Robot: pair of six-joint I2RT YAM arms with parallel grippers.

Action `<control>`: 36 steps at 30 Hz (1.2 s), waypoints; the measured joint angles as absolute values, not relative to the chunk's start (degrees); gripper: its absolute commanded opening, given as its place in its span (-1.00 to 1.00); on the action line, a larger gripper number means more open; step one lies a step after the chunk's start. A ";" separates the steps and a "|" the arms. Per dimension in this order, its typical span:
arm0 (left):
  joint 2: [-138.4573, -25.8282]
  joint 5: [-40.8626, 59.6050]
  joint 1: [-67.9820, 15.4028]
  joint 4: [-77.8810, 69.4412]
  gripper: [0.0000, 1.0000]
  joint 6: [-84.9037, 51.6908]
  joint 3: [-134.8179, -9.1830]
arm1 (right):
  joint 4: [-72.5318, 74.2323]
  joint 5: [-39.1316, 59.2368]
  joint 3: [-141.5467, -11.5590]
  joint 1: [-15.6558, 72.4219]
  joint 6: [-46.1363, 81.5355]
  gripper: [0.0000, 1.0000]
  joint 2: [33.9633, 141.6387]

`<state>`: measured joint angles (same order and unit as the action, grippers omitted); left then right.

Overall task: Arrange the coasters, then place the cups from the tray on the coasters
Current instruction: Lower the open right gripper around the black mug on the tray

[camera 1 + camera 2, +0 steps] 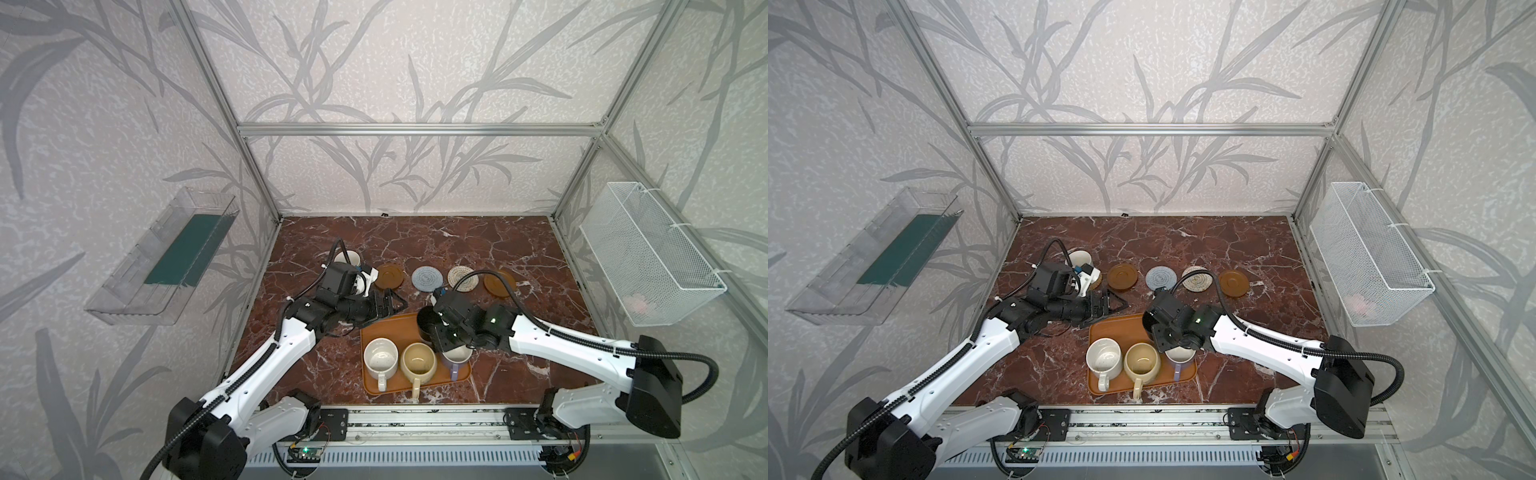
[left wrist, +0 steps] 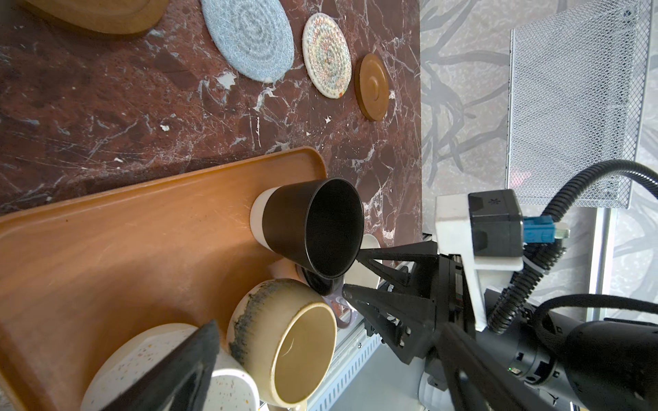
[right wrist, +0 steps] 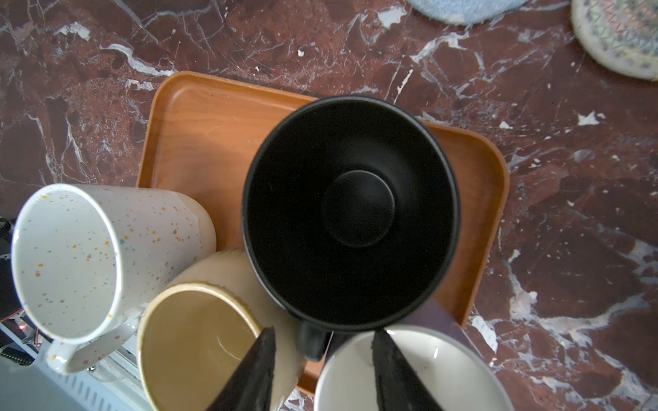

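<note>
1. In both top views the left arm reaches up from the lower left corner of the frame. Its forearm lies nearly level, and the left gripper point(image 1: 395, 303) hovers just past the tray's point(image 1: 390, 330) upper left corner with its jaws spread wide and holding nothing.
2. The right arm comes in from the lower right. Its wrist is bent down, and the right gripper point(image 1: 442, 341) points at the black mug point(image 1: 426, 326) on the tray's upper right part.
3. A speckled white mug point(image 1: 381, 358), a cream-beige mug point(image 1: 417, 360) and a lavender mug point(image 1: 457, 356) stand in a row along the tray's lower edge.
4. Above the tray, four coasters lie in a row, running left to right: brown point(image 1: 1122, 276), grey-blue point(image 1: 1161, 278), cream point(image 1: 1198, 279) and brown point(image 1: 1234, 284).
5. A white mug point(image 1: 1080, 258) stands at the row's left end, partly hidden by the left wrist.
6. The left wrist view shows the right gripper's black fingers point(image 2: 384, 256) lying to either side of the black mug's handle.
7. The right wrist view looks straight down into the black mug. Its handle point(image 3: 313, 341) sits between the two fingertips point(image 3: 260, 363), with a narrow gap on each side, so the jaws are partly drawn in and not yet gripping it.
</note>
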<state>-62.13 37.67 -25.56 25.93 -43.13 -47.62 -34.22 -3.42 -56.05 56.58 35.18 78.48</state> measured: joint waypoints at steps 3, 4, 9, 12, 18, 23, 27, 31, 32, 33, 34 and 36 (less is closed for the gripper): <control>-62.13 37.71 -25.65 24.97 0.96 -43.64 -46.70 | -34.24 -3.46 -56.07 56.62 35.16 -0.19 79.53; -62.13 37.71 -25.71 24.82 0.97 -43.70 -46.52 | -34.24 -3.51 -56.07 56.64 35.18 -0.20 79.83; -62.13 37.71 -25.78 24.27 0.97 -43.75 -46.24 | -34.24 -3.90 -56.07 56.77 35.35 -0.22 80.20; -62.13 37.69 -25.78 23.77 0.96 -43.77 -46.22 | -34.15 -4.08 -56.16 56.82 35.35 -0.24 80.42; -62.13 37.65 -25.78 23.29 0.96 -43.77 -45.82 | -34.57 -5.17 -57.36 57.63 35.40 -0.29 83.05; -62.13 37.63 -25.78 23.09 0.96 -43.77 -45.56 | -35.51 -6.33 -57.71 58.63 35.62 -0.30 83.44; -62.13 37.63 -25.78 23.05 0.96 -43.77 -45.47 | -36.75 -7.27 -58.48 60.07 35.59 -0.29 83.42; -62.13 37.63 -25.78 22.74 0.97 -43.77 -45.15 | -37.82 -8.38 -59.22 60.82 35.59 -0.29 83.07; -62.13 37.63 -25.78 22.68 0.96 -43.77 -45.08 | -37.85 -8.73 -59.29 60.88 35.62 -0.29 82.89; -62.13 37.63 -25.78 22.59 0.96 -43.79 -45.01 | -37.85 -9.08 -59.31 60.95 35.59 -0.29 82.61; -62.13 37.63 -25.78 22.55 0.96 -43.77 -44.95 | -37.85 -9.30 -59.31 60.97 35.59 -0.30 82.32; -62.13 37.63 -25.78 22.52 0.96 -43.79 -44.88 | -37.76 -9.65 -59.31 60.97 35.59 -0.30 82.08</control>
